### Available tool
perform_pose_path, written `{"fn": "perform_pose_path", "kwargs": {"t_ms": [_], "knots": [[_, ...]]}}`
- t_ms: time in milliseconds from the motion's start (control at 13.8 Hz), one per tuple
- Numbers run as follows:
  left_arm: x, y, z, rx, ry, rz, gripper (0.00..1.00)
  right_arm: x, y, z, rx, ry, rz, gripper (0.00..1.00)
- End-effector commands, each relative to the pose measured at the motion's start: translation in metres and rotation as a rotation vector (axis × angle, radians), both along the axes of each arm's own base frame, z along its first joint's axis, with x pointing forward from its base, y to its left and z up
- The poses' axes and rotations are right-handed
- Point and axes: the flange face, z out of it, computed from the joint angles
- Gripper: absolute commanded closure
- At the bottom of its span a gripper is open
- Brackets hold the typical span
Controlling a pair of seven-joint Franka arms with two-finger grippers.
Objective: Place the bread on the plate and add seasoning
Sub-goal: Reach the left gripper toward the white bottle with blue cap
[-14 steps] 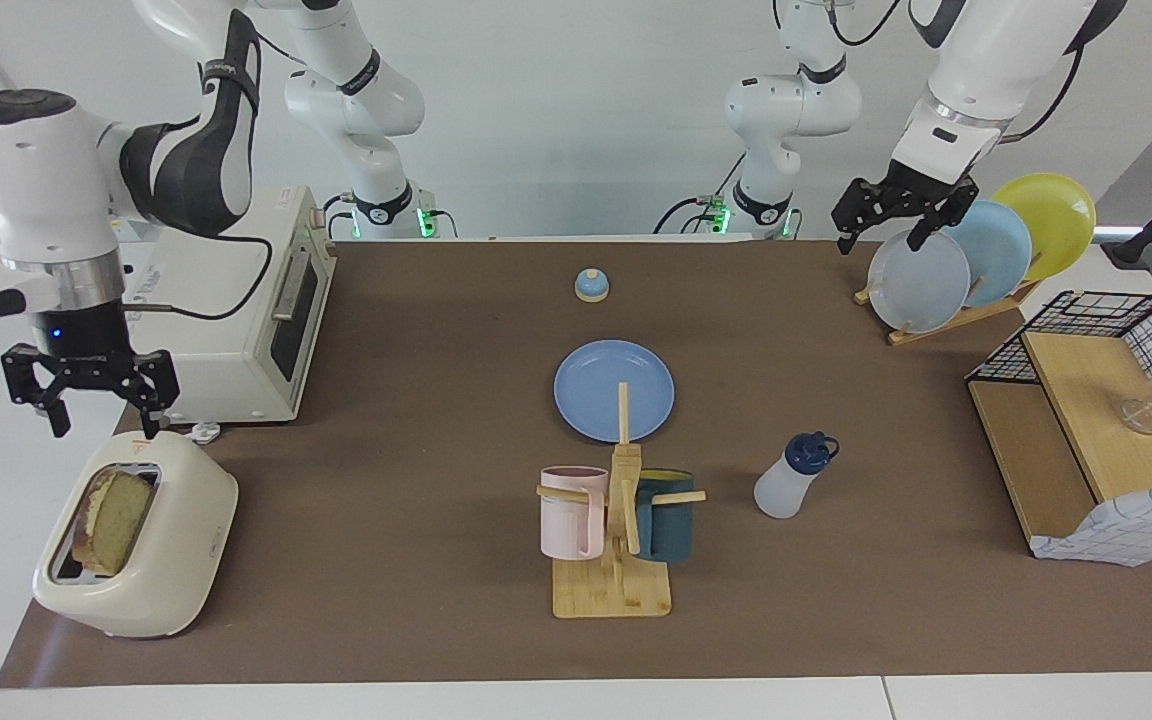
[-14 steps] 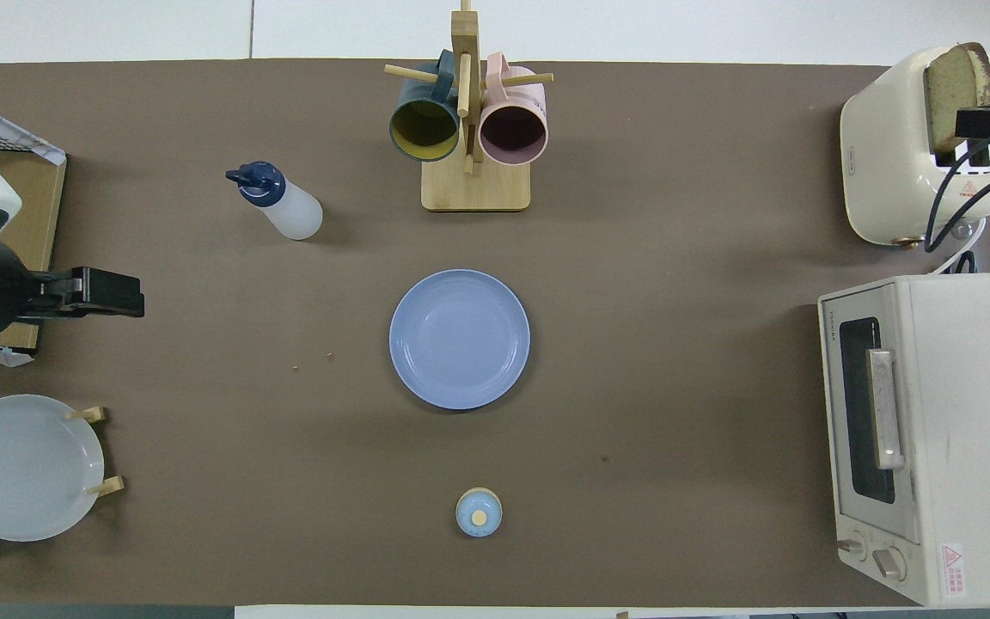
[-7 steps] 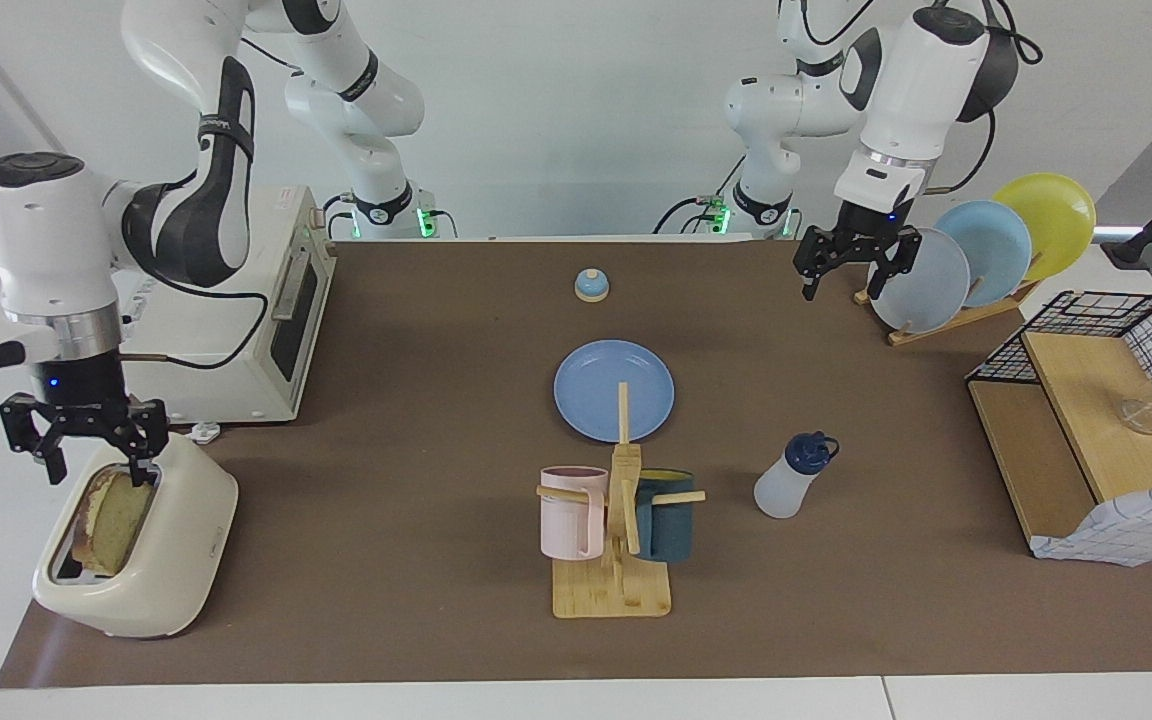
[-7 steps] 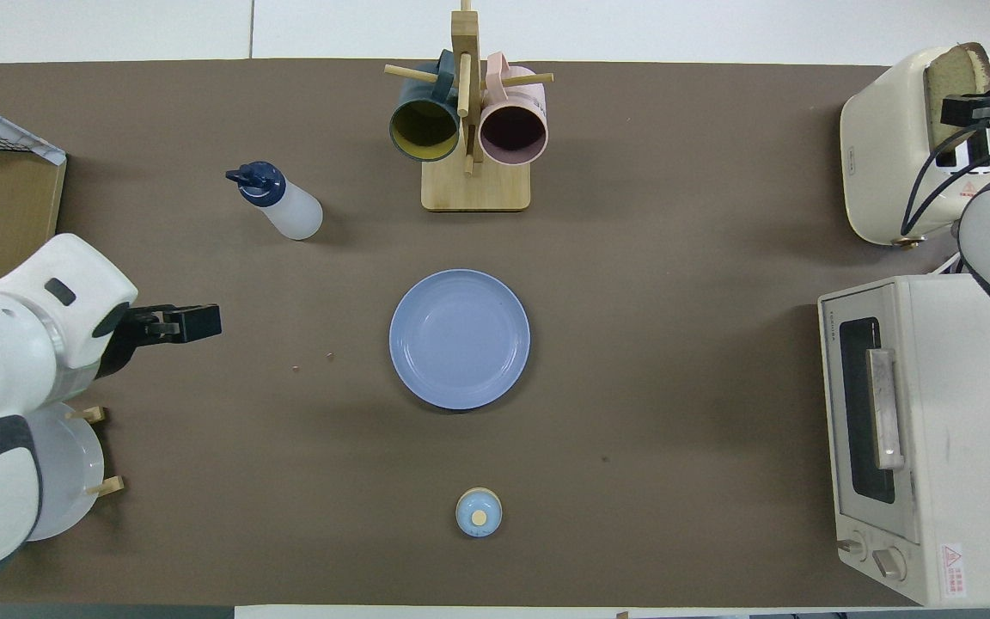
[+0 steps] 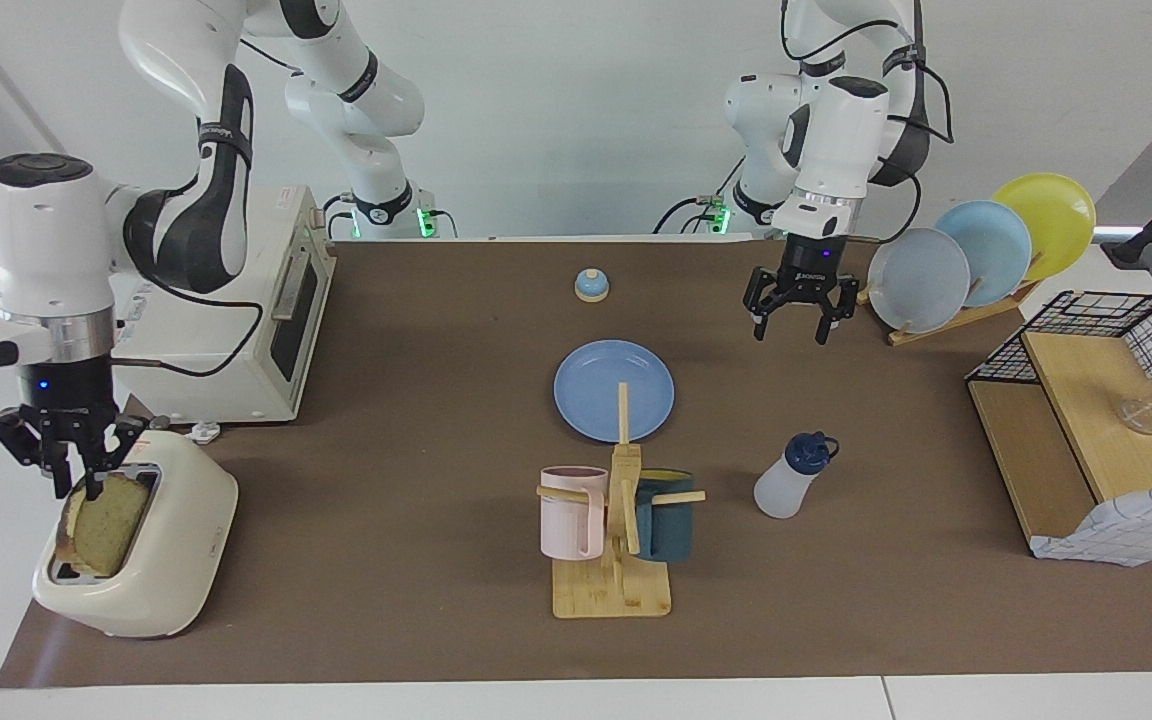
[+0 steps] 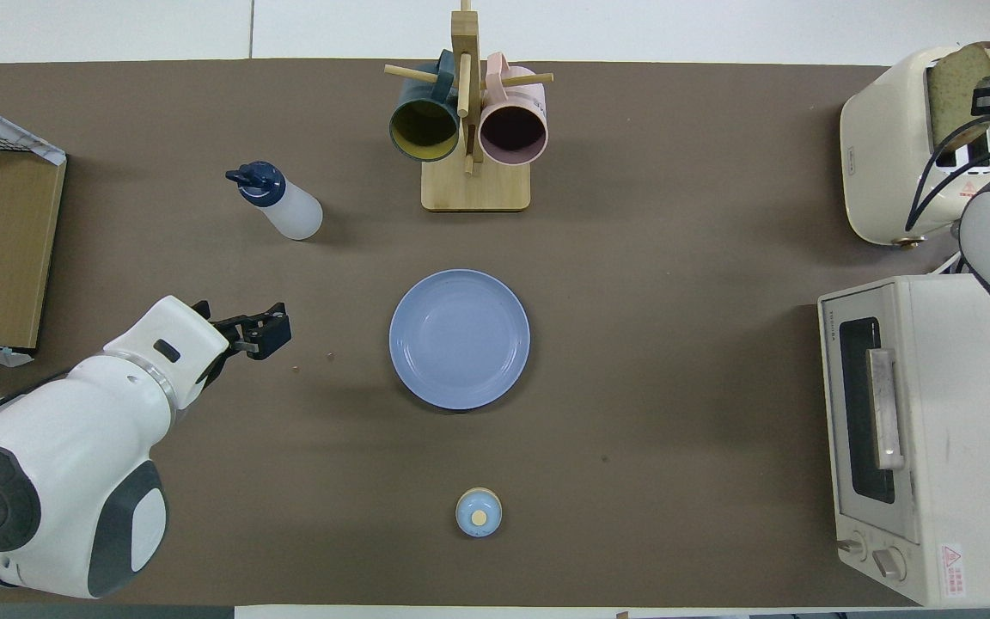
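Facing view, lower left: the right gripper (image 5: 79, 478) clasped the bread (image 5: 101, 523) standing in the toaster (image 5: 181, 540). Upper right of centre, the left gripper (image 5: 789, 325) hung with fingers spread, empty. Plate (image 5: 591, 385) at centre; seasoning (image 5: 791, 478) lower right of it.

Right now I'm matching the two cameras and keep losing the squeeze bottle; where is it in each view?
Facing view: seasoning bottle low and right of centre, beside the mug rack.
Overhead view: seasoning bottle upper left, beside the mug rack.
Shared landmark: the blue plate.
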Motion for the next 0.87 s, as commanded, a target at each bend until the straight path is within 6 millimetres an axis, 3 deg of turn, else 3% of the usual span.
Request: {"fn": "perform_pose_path", "kwargs": {"t_ms": [0,435,725,798], "knots": [[0.001,-0.010,-0.031,-0.025,-0.067,-0.017,0.00,0.005,-0.002,-0.001,-0.044,0.000,0.027,1.00],[0.020,-0.015,-0.084,-0.069,-0.149,-0.017,0.00,0.006,0.005,0.003,-0.053,0.000,0.040,1.00],[0.031,-0.017,-0.084,-0.071,-0.160,-0.018,0.00,0.008,0.009,0.025,-0.138,0.115,0.048,1.00],[0.031,-0.017,-0.084,-0.071,-0.160,-0.020,0.00,0.008,0.024,0.038,-0.138,0.144,0.057,1.00]]}}
